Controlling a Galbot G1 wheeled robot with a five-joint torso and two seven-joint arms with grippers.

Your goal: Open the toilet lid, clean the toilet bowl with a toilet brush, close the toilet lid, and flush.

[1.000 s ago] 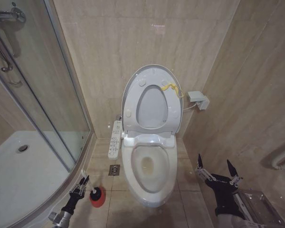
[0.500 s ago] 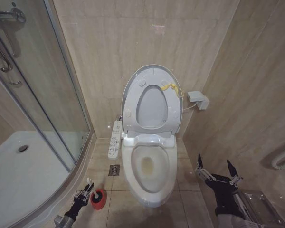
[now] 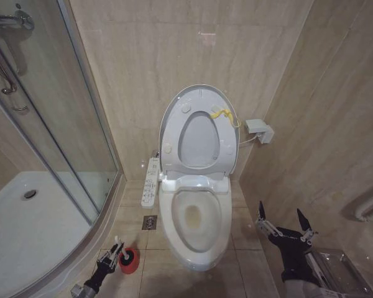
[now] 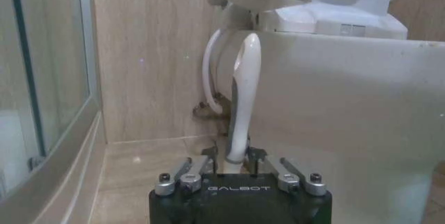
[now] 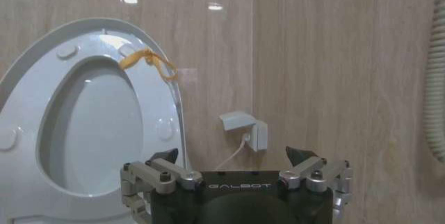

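Down by the floor, the left gripper (image 3: 115, 253) has slid closer to the red holder (image 3: 129, 261) beside the toilet bowl (image 3: 196, 218), its jaws narrow around the toilet brush (image 4: 243, 99) handle. With the toilet lid (image 3: 198, 130) already up, I think brush return is underway; letting go and backing away comes next. Right gripper (image 3: 285, 226) waits with jaws wide.

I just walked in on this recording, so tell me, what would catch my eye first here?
The glossy white oval toilet lid stands raised against the beige tiled wall, a yellow tag near its top, above the open white ceramic toilet bowl. Low on the floor to its left, the left gripper has its jaws around the thin white handle of the toilet brush in its red round holder. The right gripper hovers open on the toilet's right.
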